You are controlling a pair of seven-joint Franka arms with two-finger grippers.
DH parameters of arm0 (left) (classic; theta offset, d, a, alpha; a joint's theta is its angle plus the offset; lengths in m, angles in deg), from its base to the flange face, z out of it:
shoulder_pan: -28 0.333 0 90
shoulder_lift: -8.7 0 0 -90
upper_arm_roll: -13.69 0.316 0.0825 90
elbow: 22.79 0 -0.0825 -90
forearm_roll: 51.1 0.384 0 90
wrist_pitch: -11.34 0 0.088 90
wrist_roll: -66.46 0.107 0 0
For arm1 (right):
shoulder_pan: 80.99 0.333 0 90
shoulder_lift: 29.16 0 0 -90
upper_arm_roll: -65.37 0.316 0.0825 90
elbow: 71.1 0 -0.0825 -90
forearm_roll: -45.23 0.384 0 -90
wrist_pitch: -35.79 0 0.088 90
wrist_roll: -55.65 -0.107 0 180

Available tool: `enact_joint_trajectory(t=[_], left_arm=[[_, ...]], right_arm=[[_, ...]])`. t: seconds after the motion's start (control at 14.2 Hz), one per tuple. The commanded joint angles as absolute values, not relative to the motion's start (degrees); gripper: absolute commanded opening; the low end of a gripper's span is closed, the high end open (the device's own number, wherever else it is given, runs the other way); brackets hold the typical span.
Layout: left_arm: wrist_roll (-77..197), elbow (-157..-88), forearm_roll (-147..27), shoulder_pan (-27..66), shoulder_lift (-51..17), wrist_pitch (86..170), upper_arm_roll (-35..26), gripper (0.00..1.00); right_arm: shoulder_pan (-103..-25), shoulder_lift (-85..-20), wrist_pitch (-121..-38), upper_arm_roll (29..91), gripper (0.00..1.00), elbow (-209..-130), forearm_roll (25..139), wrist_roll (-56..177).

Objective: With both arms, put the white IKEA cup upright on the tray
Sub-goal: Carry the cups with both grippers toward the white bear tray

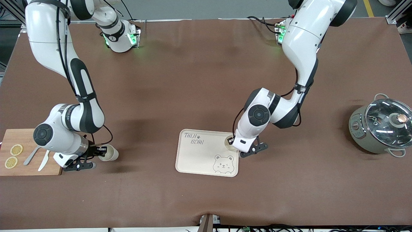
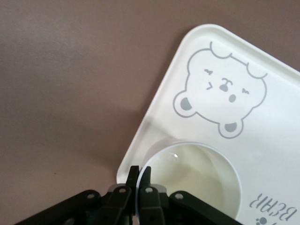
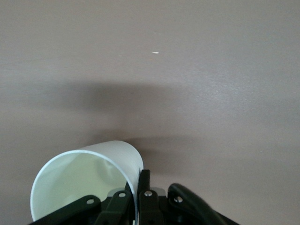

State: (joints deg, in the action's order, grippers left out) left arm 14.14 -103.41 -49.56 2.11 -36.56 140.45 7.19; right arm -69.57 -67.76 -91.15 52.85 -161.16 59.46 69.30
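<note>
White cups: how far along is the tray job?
Not done yet: one white plastic cup is being set upright on the cream bear-print tray, the left end effector shut on its rim. In hand: the right end effector is shut on the rim of a second white cup, tilted beside the wooden cutting board. Left: carrying that one to the tray.

A white cup is being set upright on the cream bear-printed tray; another white cup is held tipped beside the cutting board.
</note>
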Motion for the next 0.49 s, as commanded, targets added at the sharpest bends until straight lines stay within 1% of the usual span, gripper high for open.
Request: enact_joint_trajectory(t=[0.0,0.21,0.28,0.42], left_arm=[[12.7,-100.5,-48.9,0.9,-38.1,139.0,7.9,0.0],[12.7,-100.5,-48.6,0.1,-38.8,139.0,8.0,0.0],[12.7,-100.5,-48.6,0.1,-38.8,139.0,8.0,0.0],[12.7,-100.7,-48.3,0.1,-38.7,139.0,7.9,0.0]], right_arm=[[-69.8,-64.8,-79.0,53.1,0.0,-154.1,60.5,68.6],[-68.1,-63.3,-67.9,53.3,0.0,-146.4,60.5,57.1],[-65.9,-63.3,-65.9,53.3,0.0,-144.4,60.4,51.6],[-60.8,-63.3,-65.7,53.2,0.0,-143.0,60.3,42.0]])
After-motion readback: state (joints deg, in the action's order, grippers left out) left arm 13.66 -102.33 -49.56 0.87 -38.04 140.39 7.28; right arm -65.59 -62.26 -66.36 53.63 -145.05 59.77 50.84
